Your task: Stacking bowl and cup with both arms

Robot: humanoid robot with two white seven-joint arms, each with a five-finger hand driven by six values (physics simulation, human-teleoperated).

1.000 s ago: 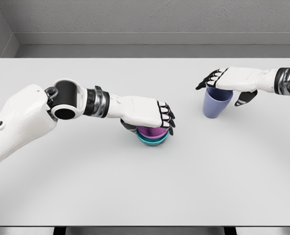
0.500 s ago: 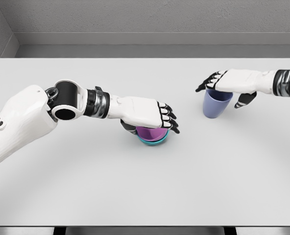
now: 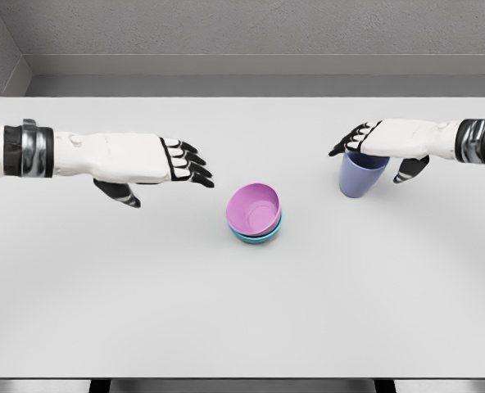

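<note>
The pink bowl (image 3: pixel 254 208) is sitting nested in the teal bowl (image 3: pixel 257 234) near the middle of the surface (image 3: pixel 242 319), tipped a little toward the left, so the bowl half of the job is looking done. The left robot hand (image 3: pixel 148 164) is hovering off to the left of that stack, fingers stretched out and relaxed, gripping nothing, with a clear gap between its fingertips and the pink rim.

Over on the right, the action is centring on the blue cup (image 3: pixel 362 173). It is standing upright on the surface, well apart from the bowls. The right robot hand (image 3: pixel 382 141) is lying across the cup's mouth from above, fingers reaching past the far rim and the thumb hanging down on the near right side. Whether that is a firm hold or only a hand resting over the rim, I cannot tell from this angle; the cup's base is looking planted on the surface, not lifted.

So what is remaining, by my reading, is the cup leg: securing it, carrying it across to the bowls, and seating it in the pink bowl.
</note>
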